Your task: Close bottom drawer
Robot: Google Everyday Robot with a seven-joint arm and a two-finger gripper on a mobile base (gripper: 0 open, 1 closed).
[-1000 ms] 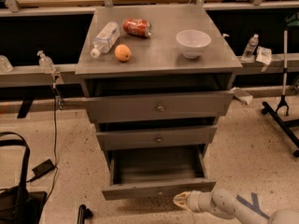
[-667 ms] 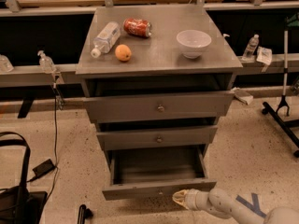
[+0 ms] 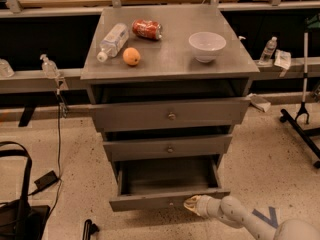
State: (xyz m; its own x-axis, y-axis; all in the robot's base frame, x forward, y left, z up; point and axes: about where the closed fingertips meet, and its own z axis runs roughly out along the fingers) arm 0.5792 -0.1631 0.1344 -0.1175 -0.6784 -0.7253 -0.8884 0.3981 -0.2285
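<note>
**Ana:** The bottom drawer [image 3: 167,178] is standing pulled well out, its inside showing bare and dark, and the gripper [image 3: 192,204] is sitting low at the drawer's front panel, just right of the drawer's small round knob [image 3: 171,203].

**Ben:** And that spot is making sense: a close needs a push, not a pull, so the robot is going for the flat face and not wrapping around the knob.

**Ana:** It is looking that way. The cream tip is pointing into the front, touching it as far as one can judge (the contact is hard to confirm from this angle). The tool is pinched shut, and it is not carrying anything that shows.

**Ben:** The arm is reaching in from the drawer's lower right, so the push is likely coming in slightly off-centre.

**Ana:** Which is the risk being run, in my view: an off-centre shove could skew the drawer on its runners.

**Ben:** Above the bottom drawer, the middle drawer [image 3: 167,148] and the top drawer [image 3: 170,115] are sticking out far less.

**Ana:** And higher above it, a white bowl [image 3: 207,45], an orange [image 3: 131,56], a water bottle [image 3: 112,40] and a red can [image 3: 147,29] are resting on top, so a gentle push is serving them best.
</note>
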